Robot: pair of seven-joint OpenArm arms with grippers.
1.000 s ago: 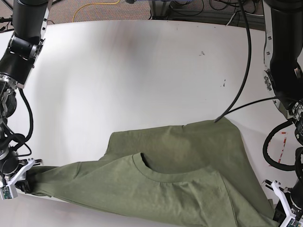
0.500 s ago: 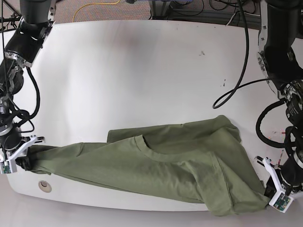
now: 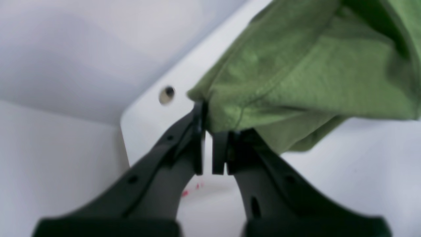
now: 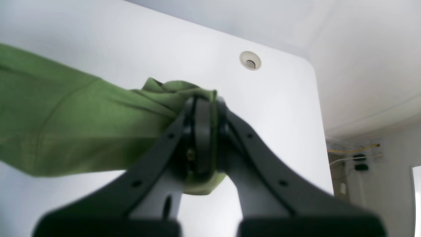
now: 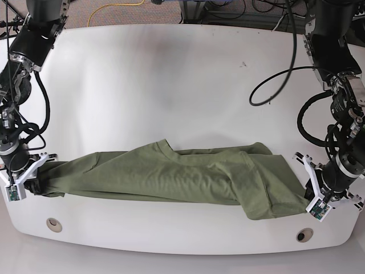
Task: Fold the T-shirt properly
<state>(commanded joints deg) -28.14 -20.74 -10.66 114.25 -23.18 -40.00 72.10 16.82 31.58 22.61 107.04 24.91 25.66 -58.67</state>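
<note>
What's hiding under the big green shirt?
Only the white table shows around the olive-green cotton T-shirt. Whatever lies beneath is covered, so it cannot be seen. Both grippers pinch its ends.

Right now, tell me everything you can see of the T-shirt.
The T-shirt is plain olive-green, soft, wrinkled cotton-looking fabric, stretched into a long band across the near part of the white table. Its collar faces the far side. The right gripper pinches one end and the left gripper the other, where fabric bunches.
</note>
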